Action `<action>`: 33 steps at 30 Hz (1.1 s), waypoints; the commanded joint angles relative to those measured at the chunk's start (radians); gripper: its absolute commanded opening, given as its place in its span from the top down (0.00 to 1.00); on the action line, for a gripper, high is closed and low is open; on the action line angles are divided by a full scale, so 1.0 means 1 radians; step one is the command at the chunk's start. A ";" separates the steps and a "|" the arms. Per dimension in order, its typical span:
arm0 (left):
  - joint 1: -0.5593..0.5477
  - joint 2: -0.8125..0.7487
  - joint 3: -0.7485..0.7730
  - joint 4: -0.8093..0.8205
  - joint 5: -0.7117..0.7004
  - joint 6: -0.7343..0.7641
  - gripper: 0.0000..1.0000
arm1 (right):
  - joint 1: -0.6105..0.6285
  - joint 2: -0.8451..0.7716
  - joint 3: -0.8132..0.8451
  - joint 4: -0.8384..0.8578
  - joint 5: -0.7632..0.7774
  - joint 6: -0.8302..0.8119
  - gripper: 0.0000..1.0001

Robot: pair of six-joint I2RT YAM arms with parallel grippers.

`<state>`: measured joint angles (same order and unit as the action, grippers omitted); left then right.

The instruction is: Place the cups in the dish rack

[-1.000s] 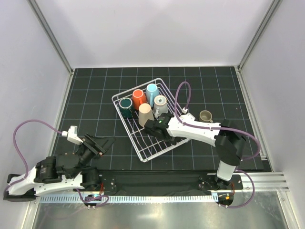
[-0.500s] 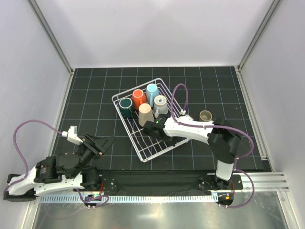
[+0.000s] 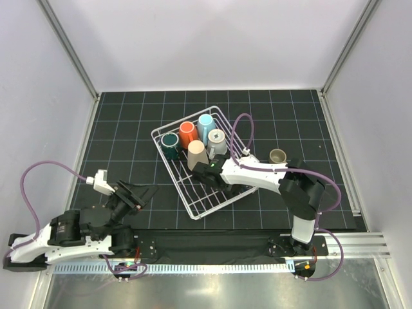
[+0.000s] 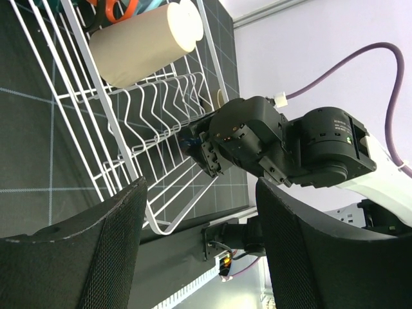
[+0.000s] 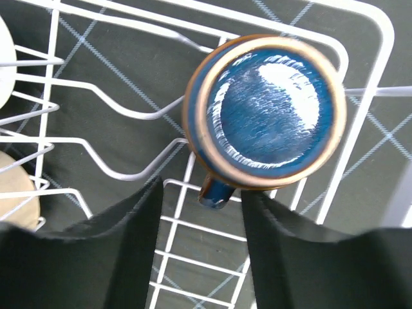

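Right claw [image 5: 201,196] apart, navy mug [image 5: 265,109] just ahead of tips, handle [image 5: 214,191] pointing into gap; we risk snagging handle on pull-back, tipping mug

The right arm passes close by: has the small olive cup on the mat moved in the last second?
No. The olive cup stays on the same grid lines of the mat, right of the dish rack.
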<state>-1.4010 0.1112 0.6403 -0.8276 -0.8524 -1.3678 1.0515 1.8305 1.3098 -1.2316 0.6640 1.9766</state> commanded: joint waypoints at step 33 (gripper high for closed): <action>-0.003 0.171 0.013 0.051 -0.069 -0.059 0.33 | 0.045 -0.343 0.089 0.413 0.065 -0.999 0.39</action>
<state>-1.4010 0.2665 0.6376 -0.8078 -0.8715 -1.4059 1.1267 1.6360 1.4220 -1.0424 0.7284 1.2888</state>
